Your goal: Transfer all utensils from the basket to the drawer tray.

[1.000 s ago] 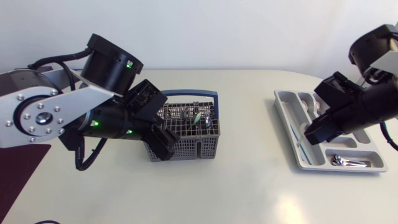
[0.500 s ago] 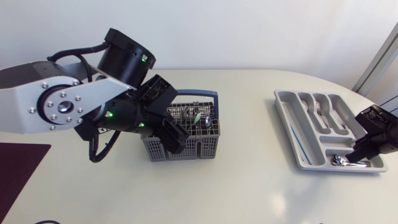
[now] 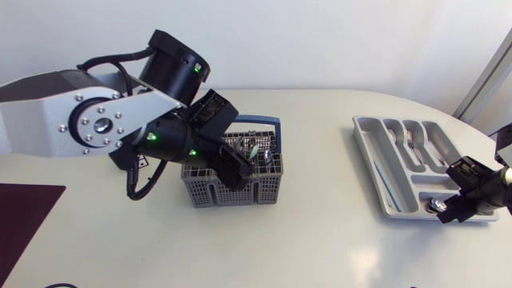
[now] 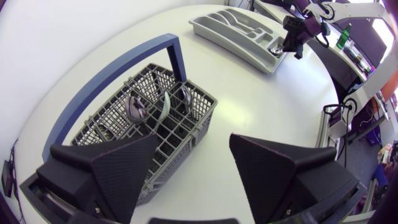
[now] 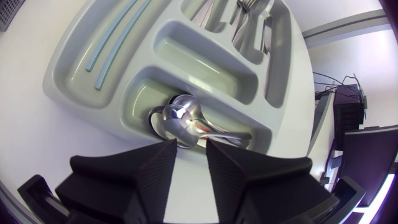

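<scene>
A grey mesh basket (image 3: 264,192) with a blue handle (image 4: 112,78) stands at mid-table, holding spoons (image 3: 254,150) and a pale green utensil (image 4: 163,106). My left gripper (image 3: 232,170) hangs open just above the basket's front edge, its fingers (image 4: 127,165) wide apart with nothing between them. The grey drawer tray (image 3: 368,152) lies to the right. My right gripper (image 3: 450,210) is at the tray's near end, fingers (image 5: 140,165) slightly parted, just above the spoons (image 5: 180,121) lying in the front compartment (image 5: 140,93).
Forks (image 5: 249,18) fill the tray's far slots, and two pale blue sticks (image 5: 115,40) lie in its long side slot. A dark mat (image 3: 24,210) covers the table's front left corner. Bare tabletop (image 3: 328,216) lies between basket and tray.
My right arm has pulled back from above the tray to its near right end, and its fingers have parted at the spoon compartment. My left arm has swung right over the basket.
</scene>
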You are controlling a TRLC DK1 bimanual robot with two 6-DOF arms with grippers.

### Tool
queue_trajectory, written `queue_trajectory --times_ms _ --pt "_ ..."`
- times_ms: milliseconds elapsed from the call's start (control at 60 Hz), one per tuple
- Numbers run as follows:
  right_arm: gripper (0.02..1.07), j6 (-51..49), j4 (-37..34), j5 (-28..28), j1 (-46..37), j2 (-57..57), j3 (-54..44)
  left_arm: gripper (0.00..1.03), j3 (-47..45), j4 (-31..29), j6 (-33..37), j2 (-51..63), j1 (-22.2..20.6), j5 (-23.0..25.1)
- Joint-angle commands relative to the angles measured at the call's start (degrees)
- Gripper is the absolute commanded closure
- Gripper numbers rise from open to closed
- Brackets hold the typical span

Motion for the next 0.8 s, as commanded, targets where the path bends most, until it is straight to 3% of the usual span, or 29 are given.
queue_trajectory --times_ms 0,100,233,400,567,783 --pt "0.31 -0.4 0.8 0.4 -0.3 0.4 -0.8 0.23 2.3 0.1 -2.0 1.8 -0.2 1.3" --pt "0.16 0.0 -0.1 -0.6 -0.3 -1.4 -0.1 0.23 3.8 0.2 -3.1 2.9 -0.1 2.7" --pt "0.08 1.9 -3.9 -4.7 -1.5 -4.4 2.2 0.23 5.9 0.6 -4.8 5.4 0.1 2.9" --pt "0.08 4.9 -8.2 -9.1 -2.3 -5.9 4.3 0.27 8.5 1.2 -6.5 9.8 0.2 2.9" --pt "0.08 7.8 -9.5 -11.0 -1.3 -7.8 4.1 0.46 11.3 1.2 -9.3 13.4 -0.3 2.0" --pt "0.08 10.6 -10.8 -12.6 0.7 -10.3 3.8 0.46 12.9 1.3 -10.4 16.1 -0.7 -0.9"
